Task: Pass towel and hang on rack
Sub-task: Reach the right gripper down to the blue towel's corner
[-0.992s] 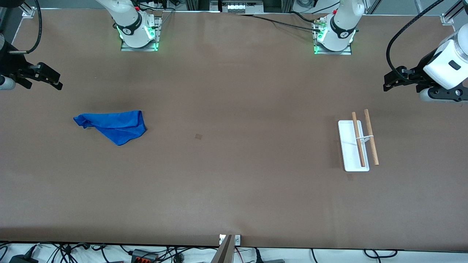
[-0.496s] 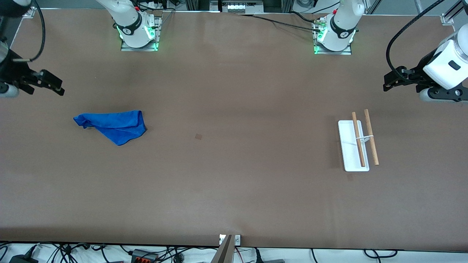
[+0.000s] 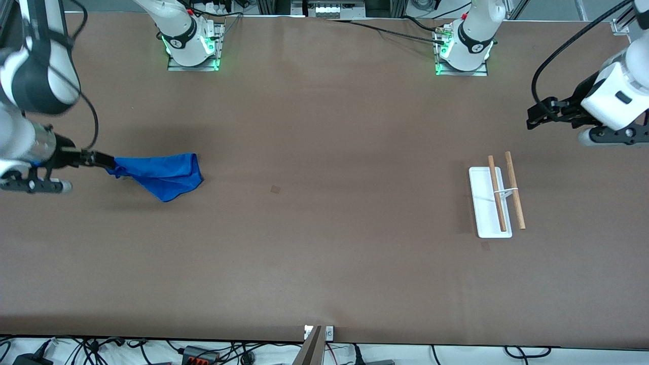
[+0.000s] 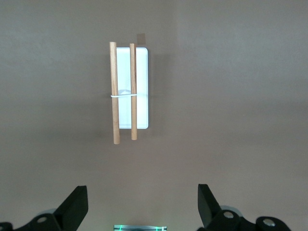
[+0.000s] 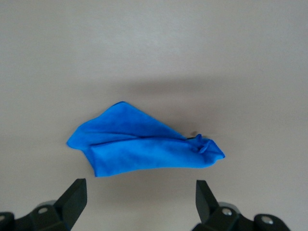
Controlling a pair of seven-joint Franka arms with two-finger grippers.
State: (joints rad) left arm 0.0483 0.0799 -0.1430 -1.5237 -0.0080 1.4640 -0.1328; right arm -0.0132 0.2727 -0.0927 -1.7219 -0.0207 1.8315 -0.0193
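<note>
Front view has the towel (image 3: 157, 175) bunched flat on the table (image 3: 324, 253) at the right arm's end, with the rack (image 3: 496, 202) well apart at the left arm's end, so I guess that's why a handoff is needed. Right gripper (image 3: 104, 161) hangs at the towel's edge, fingers spread wide and nothing pinched, probably lining up a grab. Left gripper (image 3: 535, 117) waits near the rack, fingers spread too, empty, likely parked to receive.
</note>
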